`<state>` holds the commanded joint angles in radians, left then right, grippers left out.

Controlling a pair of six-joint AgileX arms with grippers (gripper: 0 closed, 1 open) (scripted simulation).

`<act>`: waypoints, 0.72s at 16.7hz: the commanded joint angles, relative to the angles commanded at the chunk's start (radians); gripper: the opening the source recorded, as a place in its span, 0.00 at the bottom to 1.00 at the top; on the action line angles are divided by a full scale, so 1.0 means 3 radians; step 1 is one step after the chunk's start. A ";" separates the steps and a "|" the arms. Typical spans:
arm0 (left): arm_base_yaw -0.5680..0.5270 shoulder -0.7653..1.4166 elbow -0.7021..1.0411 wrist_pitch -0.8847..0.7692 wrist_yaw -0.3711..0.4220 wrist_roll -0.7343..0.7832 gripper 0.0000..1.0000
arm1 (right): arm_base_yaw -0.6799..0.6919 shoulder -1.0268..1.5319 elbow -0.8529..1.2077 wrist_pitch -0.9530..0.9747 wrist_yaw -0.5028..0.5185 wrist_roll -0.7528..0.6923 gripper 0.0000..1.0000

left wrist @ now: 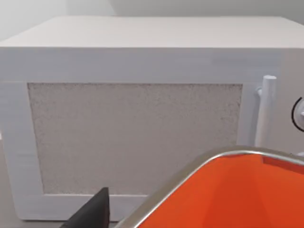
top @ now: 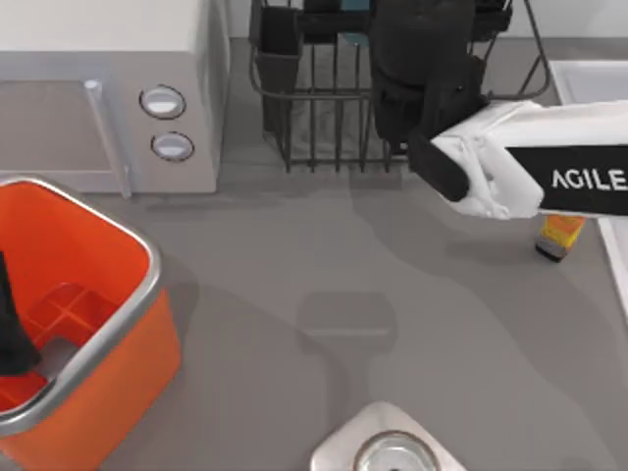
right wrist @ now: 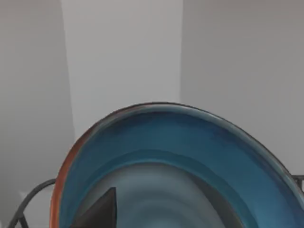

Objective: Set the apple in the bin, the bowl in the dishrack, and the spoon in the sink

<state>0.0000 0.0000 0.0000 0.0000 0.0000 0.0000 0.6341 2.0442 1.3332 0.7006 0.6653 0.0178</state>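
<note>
My right gripper (top: pixel 417 93) hangs over the dark wire dishrack (top: pixel 314 118), the glossy blue bowl (right wrist: pixel 190 156) at my fingers, a fingertip (right wrist: pixel 97 213) inside the rim; whether I clamp it, I cannot tell. My left gripper (top: pixel 12 329) sits above the edge of the orange bin (top: pixel 108 334), the white microwave (left wrist: pixel 142 109) ahead.
</note>
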 joint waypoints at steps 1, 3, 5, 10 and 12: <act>0.0000 0.0000 0.0000 0.0000 0.0000 0.0000 1.00 | 0.0000 0.0000 0.0000 0.0000 0.0000 0.0000 1.00; 0.0000 0.0000 0.0000 0.0000 0.0000 0.0000 1.00 | -0.0054 -0.0098 -0.0088 -0.0017 -0.0078 -0.0026 1.00; 0.0000 0.0000 0.0000 0.0000 0.0000 0.0000 1.00 | -0.0173 -0.0333 -0.0294 -0.0068 -0.0267 -0.0042 1.00; 0.0000 0.0000 0.0000 0.0000 0.0000 0.0000 1.00 | -0.0620 -0.1507 -0.1253 -0.0338 -0.1009 0.0079 1.00; 0.0000 0.0000 0.0000 0.0000 0.0000 0.0000 1.00 | -0.0809 -0.2171 -0.1780 -0.0510 -0.1309 0.0125 1.00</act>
<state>0.0000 0.0000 0.0000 0.0000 0.0000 0.0000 0.3914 1.3929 0.7991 0.5475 0.2725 0.0554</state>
